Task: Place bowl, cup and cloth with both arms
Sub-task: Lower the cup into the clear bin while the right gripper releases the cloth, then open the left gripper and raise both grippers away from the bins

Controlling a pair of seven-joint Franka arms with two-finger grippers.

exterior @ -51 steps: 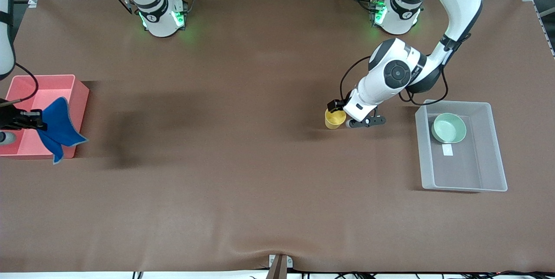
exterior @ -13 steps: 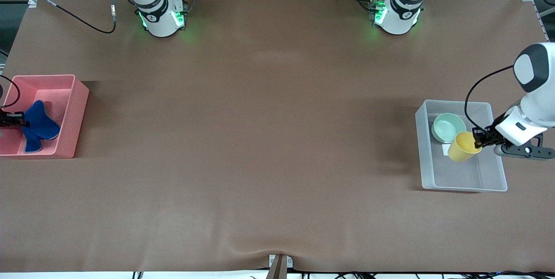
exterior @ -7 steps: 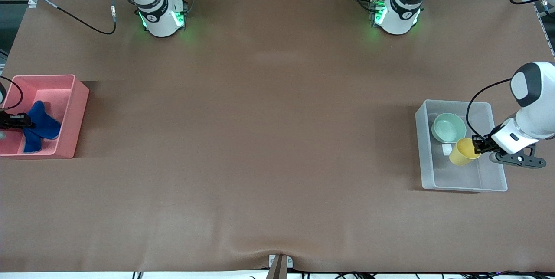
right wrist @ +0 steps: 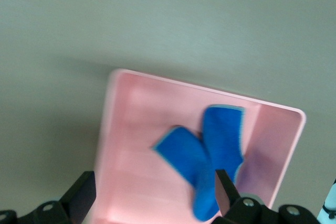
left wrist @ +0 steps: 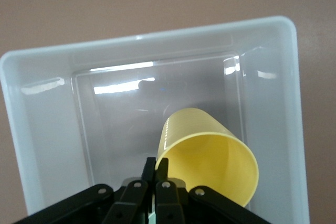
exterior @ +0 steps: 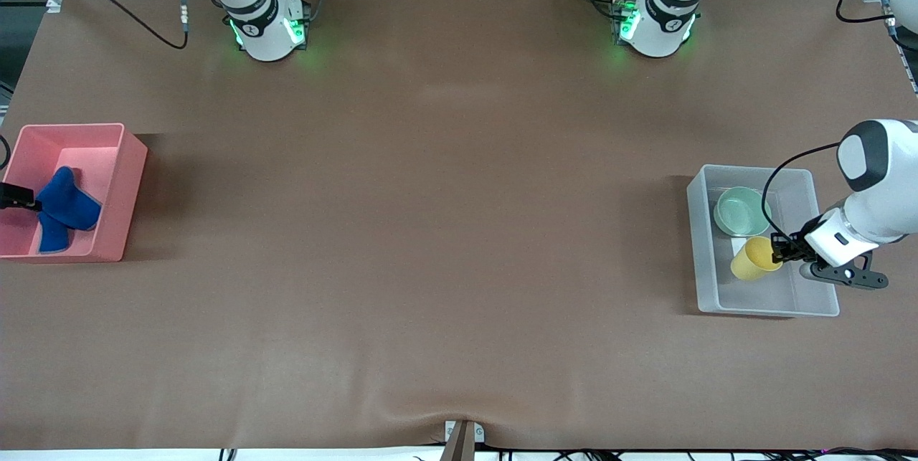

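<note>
The yellow cup hangs tilted inside the clear bin, beside the mint bowl that sits on the bin's floor. My left gripper is shut on the cup's rim. In the left wrist view the left gripper pinches the wall of the cup. The blue cloth lies crumpled in the pink bin. My right gripper is open over that bin's outer edge. In the right wrist view the right gripper is above the cloth, apart from it.
The clear bin stands at the left arm's end of the table, the pink bin at the right arm's end. A small white label lies on the clear bin's floor. Brown table cover spans between the bins.
My left gripper has carried the cup to the clear bin, beside the bowl. My right gripper has let go of the cloth and drawn back from it.
</note>
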